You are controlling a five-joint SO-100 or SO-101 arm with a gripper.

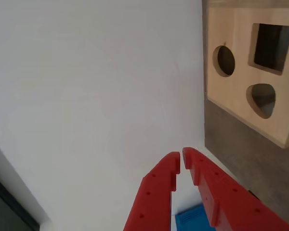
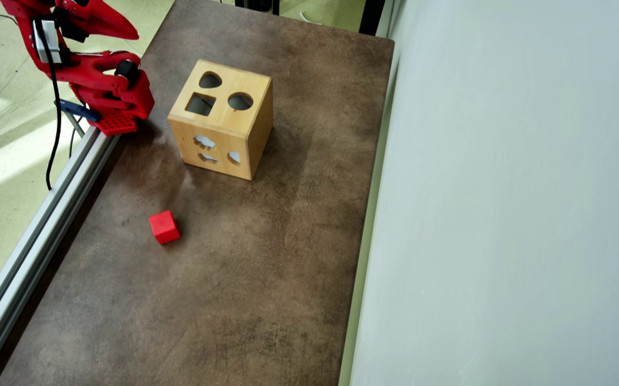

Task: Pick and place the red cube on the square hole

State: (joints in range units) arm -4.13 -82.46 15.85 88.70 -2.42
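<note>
- Looking through the wrist view, I saw the red gripper (image 1: 180, 161) with its two fingers drawn together, the tips nearly meeting and only a thin sliver of gap between them.
- Nothing sat between the fingers (image 1: 156, 192); the pincer was clenched on air, touching no object.
- Behind the tips I had mostly a pale wall (image 1: 86, 96), and a blue object showed low between the fingers.
- At the right of that view stood the wooden box (image 1: 241, 96), its face turned to the camera with a square hole (image 1: 271, 46), a round hole (image 1: 226, 60) and a rounded-triangle hole (image 1: 263, 100).
- In the overhead view the gripper (image 2: 127, 32) was folded back at the top left corner, above the arm's base, well apart from everything on the mat.
- The red cube (image 2: 164, 227) lay on the brown table (image 2: 266, 279), resting flat and slightly turned, toward the left edge near the metal rail (image 2: 36, 236).
- The cube sat below the wooden box (image 2: 222, 118) in that view, clearly apart from it.
- The box's top face carried the square hole (image 2: 200, 104), beside the two other openings; further cut-out shapes showed on its nearer side face.
</note>
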